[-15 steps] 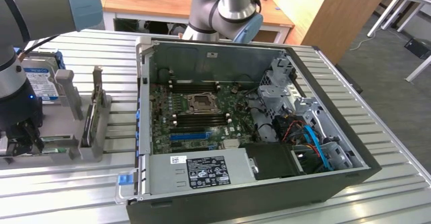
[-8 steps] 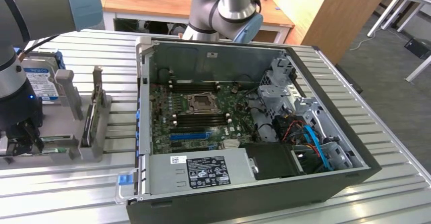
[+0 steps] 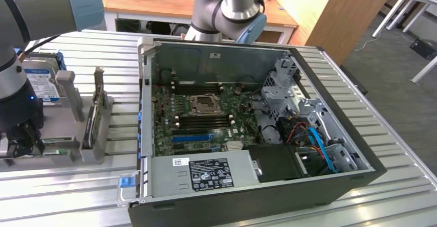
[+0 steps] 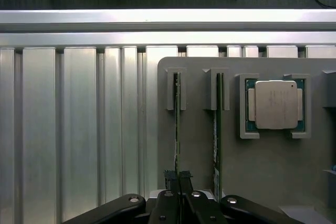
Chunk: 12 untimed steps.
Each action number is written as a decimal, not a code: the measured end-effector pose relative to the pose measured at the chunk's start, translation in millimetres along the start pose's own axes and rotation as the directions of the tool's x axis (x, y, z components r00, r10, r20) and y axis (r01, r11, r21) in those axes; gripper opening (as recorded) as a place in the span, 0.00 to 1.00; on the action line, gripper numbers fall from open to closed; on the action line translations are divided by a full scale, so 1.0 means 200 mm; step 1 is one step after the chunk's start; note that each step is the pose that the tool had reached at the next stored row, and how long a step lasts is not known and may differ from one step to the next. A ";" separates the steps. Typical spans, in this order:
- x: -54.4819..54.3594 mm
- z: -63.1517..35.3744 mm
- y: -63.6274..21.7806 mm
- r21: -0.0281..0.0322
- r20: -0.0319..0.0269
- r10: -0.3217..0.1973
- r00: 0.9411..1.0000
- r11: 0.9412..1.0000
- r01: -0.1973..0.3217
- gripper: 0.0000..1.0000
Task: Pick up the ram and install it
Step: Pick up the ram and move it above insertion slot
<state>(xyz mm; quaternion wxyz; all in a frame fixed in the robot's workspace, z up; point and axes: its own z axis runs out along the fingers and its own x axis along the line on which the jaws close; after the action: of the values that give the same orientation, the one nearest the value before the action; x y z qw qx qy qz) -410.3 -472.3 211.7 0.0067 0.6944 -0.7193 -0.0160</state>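
Note:
The ram (image 4: 177,119) is seen edge-on as a thin green board, standing upright in a slot of the grey holder plate (image 4: 262,166). My gripper (image 4: 178,176) is shut on its near end, with the black fingers (image 4: 167,182) pressed against both faces. A second green stick (image 4: 216,129) stands in the neighbouring slot, apart from the fingers. In the exterior view my gripper (image 3: 24,137) is low over the grey holder (image 3: 79,130) at the exterior view's left, beside the open computer case (image 3: 239,206). The motherboard (image 3: 204,104) lies bare inside, with dark memory slots (image 3: 201,120).
A processor (image 4: 276,105) sits in a frame on the holder plate. A hard drive (image 3: 40,81) with a blue-and-white label stands in the holder, at its back. The case holds a blue slot strip (image 3: 191,136), a power supply (image 3: 204,173) and cables (image 3: 314,140). Everything rests on a ribbed aluminium table (image 4: 79,129).

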 end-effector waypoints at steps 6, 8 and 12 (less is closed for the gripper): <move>0.00 -0.007 0.000 0.000 0.000 0.000 1.000 1.000 0.000 0.12; 0.00 -0.012 0.000 0.000 0.000 0.000 1.000 1.000 0.000 0.12; 0.00 -0.025 0.001 0.000 0.000 0.000 1.000 1.000 0.000 0.12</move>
<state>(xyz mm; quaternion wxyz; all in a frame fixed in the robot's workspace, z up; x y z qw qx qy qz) -410.3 -472.2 216.8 0.0067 0.6944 -0.7194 -0.0160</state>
